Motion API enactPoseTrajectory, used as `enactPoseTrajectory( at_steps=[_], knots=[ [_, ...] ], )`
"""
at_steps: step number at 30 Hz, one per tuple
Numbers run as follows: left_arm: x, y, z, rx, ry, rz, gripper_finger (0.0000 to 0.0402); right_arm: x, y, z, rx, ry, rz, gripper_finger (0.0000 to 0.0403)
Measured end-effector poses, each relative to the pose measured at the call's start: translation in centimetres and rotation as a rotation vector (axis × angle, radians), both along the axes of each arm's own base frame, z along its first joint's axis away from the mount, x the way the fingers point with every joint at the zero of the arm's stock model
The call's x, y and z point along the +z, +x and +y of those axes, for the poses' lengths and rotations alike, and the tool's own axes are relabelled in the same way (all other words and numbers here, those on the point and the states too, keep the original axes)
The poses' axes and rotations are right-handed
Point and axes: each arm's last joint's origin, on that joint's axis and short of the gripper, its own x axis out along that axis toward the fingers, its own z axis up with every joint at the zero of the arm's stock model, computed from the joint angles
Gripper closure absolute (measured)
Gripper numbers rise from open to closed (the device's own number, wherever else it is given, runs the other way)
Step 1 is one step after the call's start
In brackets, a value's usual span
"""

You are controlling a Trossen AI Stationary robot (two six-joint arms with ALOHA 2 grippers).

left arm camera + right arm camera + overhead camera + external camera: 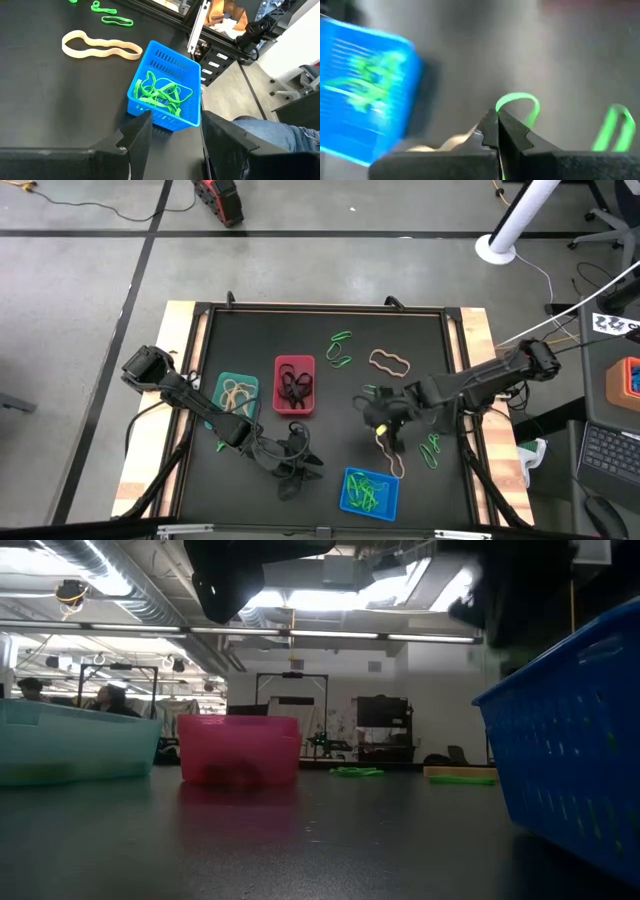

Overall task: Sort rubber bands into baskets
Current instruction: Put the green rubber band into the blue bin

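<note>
Thin bright-green rubber band loop (519,103) is pinched between the right gripper's (497,125) clenched fingertips, over the black tabletop (330,395) right of centre, between the red tray and the table's right edge. A tan rubber band (392,458) lies under/just beside that gripper (contact unclear from above). More loose bands on the mat: a wavy tan loop (389,362) toward the far side, three green loops (339,348) near it, another green pair (431,449) near the right edge. Small blue slotted plastic basket (370,492) sits at the near edge, holding a tangle of green bands (162,94). Red plastic basket (295,384) mid-table holds black bands; teal-green plastic basket (238,394) just to its left holds tan bands. Left gripper (172,132) sits near the front edge, left of the blue basket, jaws spread wide and holding nothing (blue basket shows between its fingers).
</note>
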Motion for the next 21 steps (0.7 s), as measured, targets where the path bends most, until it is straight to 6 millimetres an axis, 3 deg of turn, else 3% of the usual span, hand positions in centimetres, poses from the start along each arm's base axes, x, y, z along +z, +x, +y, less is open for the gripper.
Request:
enactPoseTrajectory(
  at_steps=[5,10,21],
  knots=[
    [0.0,0.0,0.0,-0.001,0.001,0.0,0.023,2.3,0.1,4.2,0.116,0.085,-0.184,0.0402],
    [0.0,0.0,0.0,-0.001,0.001,0.0,0.023,3.5,-0.8,8.2,0.241,0.17,-0.327,0.0403],
    [0.0,0.0,0.0,-0.001,0.001,0.0,0.023,3.3,-3.0,13.1,0.342,0.171,-0.424,0.0403]
  ],
)
